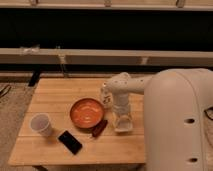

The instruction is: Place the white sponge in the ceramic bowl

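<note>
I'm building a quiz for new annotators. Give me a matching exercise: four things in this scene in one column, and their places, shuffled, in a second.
Things:
1. ceramic bowl
2. white cup
3. black phone
4. gripper

Places:
A. nearest the front edge of the table
B. at the picture's left end of the table
C. low over the table, picture-right of the bowl
D. middle of the table

Pairs: 1-D, 2-B, 3-A, 4-C.
</note>
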Tool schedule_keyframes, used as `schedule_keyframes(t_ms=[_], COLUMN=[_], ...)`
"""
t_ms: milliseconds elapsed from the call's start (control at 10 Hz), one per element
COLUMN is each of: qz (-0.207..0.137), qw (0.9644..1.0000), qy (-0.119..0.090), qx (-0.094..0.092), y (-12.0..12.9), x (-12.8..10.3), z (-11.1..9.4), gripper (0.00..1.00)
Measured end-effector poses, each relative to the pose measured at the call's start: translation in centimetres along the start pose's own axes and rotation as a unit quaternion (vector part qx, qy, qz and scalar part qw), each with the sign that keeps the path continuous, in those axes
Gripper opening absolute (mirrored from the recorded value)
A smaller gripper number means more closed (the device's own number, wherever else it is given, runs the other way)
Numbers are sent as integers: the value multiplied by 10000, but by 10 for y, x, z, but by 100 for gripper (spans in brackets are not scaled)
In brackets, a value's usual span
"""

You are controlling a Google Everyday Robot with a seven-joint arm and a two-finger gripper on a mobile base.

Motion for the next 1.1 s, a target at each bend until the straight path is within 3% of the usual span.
schedule_keyframes(t_ms=[400, 800, 1100], qz=[-176, -648, -1122], qw=[9997, 9972, 9924], qy=[-171, -365, -507], qx=[51, 24, 0], y=[13, 46, 85], x=[1, -26, -54], z=[-48, -84, -103], gripper=[0, 0, 0])
